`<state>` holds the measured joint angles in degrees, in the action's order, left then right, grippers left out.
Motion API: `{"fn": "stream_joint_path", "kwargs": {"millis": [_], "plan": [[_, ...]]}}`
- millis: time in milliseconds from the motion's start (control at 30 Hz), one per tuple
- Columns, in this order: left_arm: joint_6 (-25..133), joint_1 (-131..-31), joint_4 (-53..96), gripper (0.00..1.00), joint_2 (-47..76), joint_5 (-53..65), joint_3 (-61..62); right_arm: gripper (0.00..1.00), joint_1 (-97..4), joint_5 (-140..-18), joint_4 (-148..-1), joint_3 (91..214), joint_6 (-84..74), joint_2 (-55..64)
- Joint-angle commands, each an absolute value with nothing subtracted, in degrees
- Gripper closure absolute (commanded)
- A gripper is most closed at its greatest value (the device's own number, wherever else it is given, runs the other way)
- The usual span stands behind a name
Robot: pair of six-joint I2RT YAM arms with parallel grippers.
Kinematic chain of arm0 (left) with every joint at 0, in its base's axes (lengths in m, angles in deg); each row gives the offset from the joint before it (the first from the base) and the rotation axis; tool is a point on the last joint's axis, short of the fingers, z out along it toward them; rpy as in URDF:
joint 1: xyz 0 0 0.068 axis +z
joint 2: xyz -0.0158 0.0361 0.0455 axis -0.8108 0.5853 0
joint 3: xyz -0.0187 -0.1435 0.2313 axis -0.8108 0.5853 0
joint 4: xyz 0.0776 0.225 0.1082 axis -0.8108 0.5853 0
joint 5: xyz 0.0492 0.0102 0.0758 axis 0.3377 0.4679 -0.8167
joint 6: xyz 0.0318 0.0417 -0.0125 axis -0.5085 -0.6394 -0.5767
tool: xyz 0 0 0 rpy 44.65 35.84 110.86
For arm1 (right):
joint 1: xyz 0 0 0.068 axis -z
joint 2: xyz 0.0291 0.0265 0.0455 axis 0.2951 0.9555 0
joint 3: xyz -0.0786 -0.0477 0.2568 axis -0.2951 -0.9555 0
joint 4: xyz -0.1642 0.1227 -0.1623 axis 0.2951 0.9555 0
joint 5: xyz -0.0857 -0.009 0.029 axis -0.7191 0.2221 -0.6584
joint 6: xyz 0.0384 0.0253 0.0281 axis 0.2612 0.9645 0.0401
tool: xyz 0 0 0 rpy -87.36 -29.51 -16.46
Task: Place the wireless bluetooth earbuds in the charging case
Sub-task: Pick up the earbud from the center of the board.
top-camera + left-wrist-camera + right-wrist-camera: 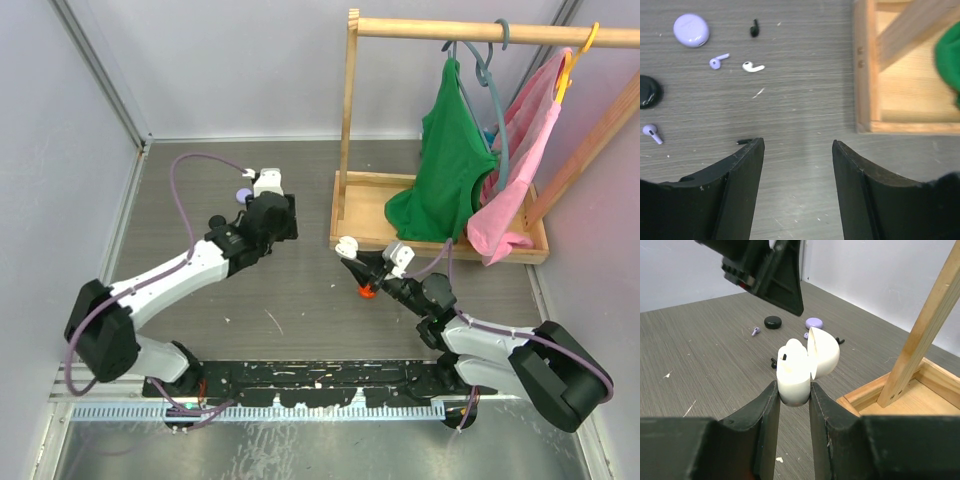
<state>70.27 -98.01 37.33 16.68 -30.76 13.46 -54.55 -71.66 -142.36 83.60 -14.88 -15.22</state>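
The right gripper point(793, 387) pinches a white charging case point(792, 371) by its lower half at the centre of the right wrist view. The lid point(823, 354) is swung open and the case is apparently lifted off the table point(705, 370). The left gripper point(797, 150) hangs with its jaws spread wide and nothing between them. The buds lie loose on the table in the upper left of its view: a white bud point(753, 66) just beside a lilac bud point(719, 61), a black bud point(754, 28) above them, and a second lilac bud point(652, 132) at the left edge.

The likely trouble is size. Each bud is far smaller than a finger, so a closing pinch could flick the white bud away or catch its lilac neighbour too. Pressing a bud in could also twist the case in its narrow grip or knock the lid shut.

Only one white bud shows. A dark sliver point(744, 141) at the left finger's tip may be another black bud, though it is too small to tell. Whether a bud already sits in the case cannot be made out. The black disc point(647, 91) is cut off at the frame's left edge. From above, the left gripper covers the buds, leaving only the lilac and black discs in sight, and a red spot point(367, 292) under the right gripper cannot be identified.
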Motion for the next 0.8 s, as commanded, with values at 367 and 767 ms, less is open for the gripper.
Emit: {"fn": "stream_joint_path", "kwargs": {"millis": [367, 767], "plan": [[75.0, -80.4, 32.9, 0.52, 40.4, -22.2, 2.2, 0.99, -54.7, -72.8, -146.2, 84.0, -16.4, -14.3], [80.8, -76.2, 31.3, 0.58, 51.8, -19.1, -4.7, 0.99, -54.7, -72.6, -146.1, 84.4, -16.6, -12.1]]}}
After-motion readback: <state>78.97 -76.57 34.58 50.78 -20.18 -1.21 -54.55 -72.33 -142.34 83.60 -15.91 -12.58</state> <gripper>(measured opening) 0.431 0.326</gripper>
